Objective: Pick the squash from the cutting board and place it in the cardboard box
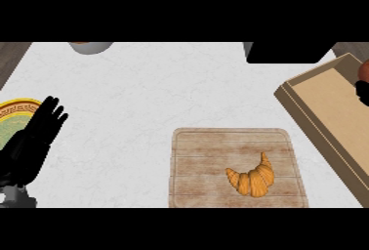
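Squash (pixel 362 72) at the cardboard box's (pixel 317 97) far right edge, mostly cut off by the view. Right hand (pixel 361 93) touches it there; grip state unclear. Croissant (pixel 254 177) sits on the cutting board's (pixel 209 161) near right part. Left hand (pixel 32 139) open, fingers straight, at the worktop's (pixel 158 83) left edge, beside a yellow-rimmed plate (pixel 14 110).

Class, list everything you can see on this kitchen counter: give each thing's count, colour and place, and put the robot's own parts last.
Counter: one, white marbled, fills the view.
Cutting board: one, pale wood, lower centre-right.
Croissant-shaped item: one, orange-brown, on the cutting board's lower right.
Cardboard box: one, tan, open, right edge.
Plate: one, yellow-rimmed with green centre, left edge, partly hidden.
Grey object: one, top left, cut off.
Dark object: one, black, top right.
Left hand: one, black, fingers straight, resting at left.
Right hand: black, barely showing at the right edge over the box.
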`<state>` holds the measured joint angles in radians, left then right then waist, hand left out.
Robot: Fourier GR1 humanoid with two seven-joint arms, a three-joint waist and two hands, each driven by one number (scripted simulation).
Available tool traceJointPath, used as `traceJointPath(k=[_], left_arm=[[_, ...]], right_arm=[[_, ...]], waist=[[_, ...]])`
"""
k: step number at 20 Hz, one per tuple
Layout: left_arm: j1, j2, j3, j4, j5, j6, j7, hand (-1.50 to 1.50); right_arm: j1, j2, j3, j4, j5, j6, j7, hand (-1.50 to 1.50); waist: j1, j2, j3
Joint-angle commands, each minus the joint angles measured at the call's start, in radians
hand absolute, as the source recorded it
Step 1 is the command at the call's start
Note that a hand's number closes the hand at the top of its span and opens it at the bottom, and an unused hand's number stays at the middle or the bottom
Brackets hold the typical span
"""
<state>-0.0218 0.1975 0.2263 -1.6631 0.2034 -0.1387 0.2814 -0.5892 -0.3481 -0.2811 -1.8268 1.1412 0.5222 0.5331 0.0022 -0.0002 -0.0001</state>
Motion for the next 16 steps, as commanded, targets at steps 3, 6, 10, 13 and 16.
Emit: traceJointPath(k=[3,6,10,13,16], left_arm=[[-0.032,-0.008,-0.004,0.029,-0.019,0.016,-0.004,0.0],[0.03,-0.04,-0.036,-0.099,-0.028,0.04,0.047,0.0],[-0.038,-0.005,0.017,0.066,-0.011,0.001,-0.028,0.0],[-0.025,-0.031,-0.024,0.008,-0.046,0.032,-0.008,0.0],[0.005,-0.003,0.002,-0.016,-0.009,-0.002,0.014,0.0]], right_arm=[[0.006,-0.063,-0.031,0.241,0.001,-0.209,-0.144,1.5],[0.075,-0.071,-0.062,0.265,-0.036,-0.258,-0.214,1.5],[0.111,-0.029,-0.047,0.33,-0.037,-0.35,-0.236,1.5],[0.035,-0.058,-0.071,0.535,-0.062,-0.399,-0.298,1.5],[0.078,-0.097,-0.13,0.572,-0.14,-0.284,-0.322,1.5]], waist=[[0.005,0.003,0.0],[0.005,0.001,0.001],[0.0,0.002,0.0],[0.009,0.003,0.001],[0.006,0.001,0.001]])
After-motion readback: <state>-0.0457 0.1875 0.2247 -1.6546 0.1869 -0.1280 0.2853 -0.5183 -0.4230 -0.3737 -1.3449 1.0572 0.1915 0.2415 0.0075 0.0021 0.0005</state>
